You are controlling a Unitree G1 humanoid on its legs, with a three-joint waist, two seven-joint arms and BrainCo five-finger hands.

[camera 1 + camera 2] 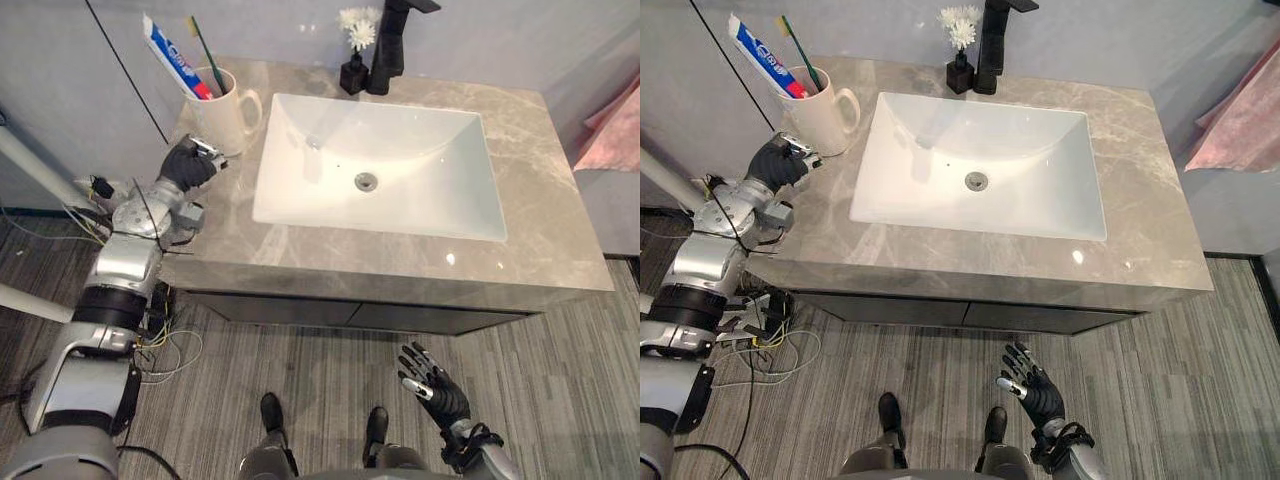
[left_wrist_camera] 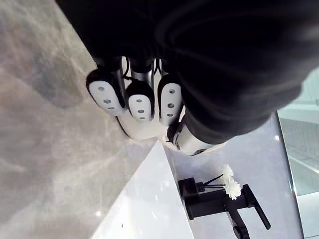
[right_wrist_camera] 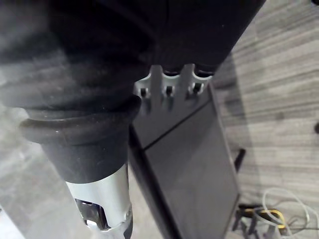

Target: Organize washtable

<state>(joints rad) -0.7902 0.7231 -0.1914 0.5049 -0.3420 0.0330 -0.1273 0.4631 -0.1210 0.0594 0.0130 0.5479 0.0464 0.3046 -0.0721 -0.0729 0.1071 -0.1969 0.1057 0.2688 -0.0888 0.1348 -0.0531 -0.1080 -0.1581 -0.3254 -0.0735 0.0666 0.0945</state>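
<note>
1. Left hand (image 1: 190, 163) we saw at the left end of the countertop (image 1: 545, 225), fingers curled in on nothing, just beside the white mug (image 1: 225, 115).
2. We noted the mug stood upright, holding a toothpaste tube (image 1: 170, 58) and a green toothbrush (image 1: 205, 50).
3. Behind the basin (image 1: 400, 150) stood a black faucet (image 1: 392, 45) and a flower vase (image 1: 354, 72).
4. We saw the right hand (image 1: 435, 385) low before the cabinet (image 1: 330, 315), fingers spread.

A grey marbled surface (image 1: 545, 210) over dark cabinet fronts (image 1: 350, 316) stands against a pale grey wall (image 1: 520, 40), on grey striped plank flooring (image 1: 570, 380); pink fabric (image 1: 612, 135) lies at far right.
</note>
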